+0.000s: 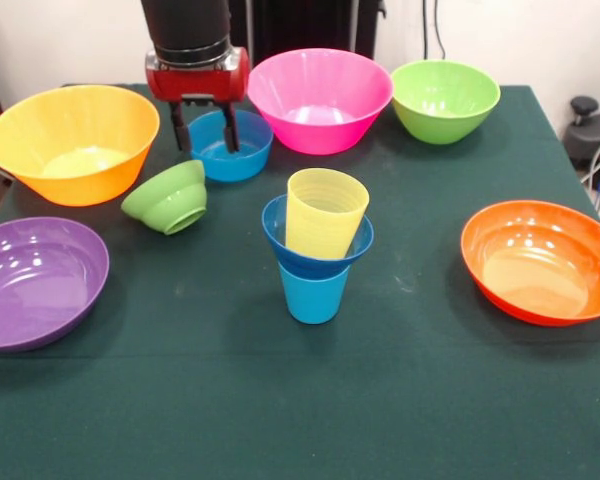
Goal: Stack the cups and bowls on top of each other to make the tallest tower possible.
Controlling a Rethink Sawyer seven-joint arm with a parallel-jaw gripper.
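Observation:
At the table's middle a light blue cup (313,293) stands upright. On it sits a small dark blue bowl (280,235), and a ribbed yellow cup (325,212) rests in that bowl, leaning slightly. A small lime green bowl (168,197) lies tipped over to the left, its base toward the camera. Behind it sits a small light blue bowl (242,152). My gripper (205,130) hangs open over this bowl's left part. One finger is at the left rim and the other is in front of the bowl's inside. It holds nothing.
Larger bowls ring the table: yellow-orange (72,145) at left, purple (35,280) at near left, pink (320,100) and green (445,100) at the back, orange (540,260) at right. A black object (592,130) sits beyond the table's right edge.

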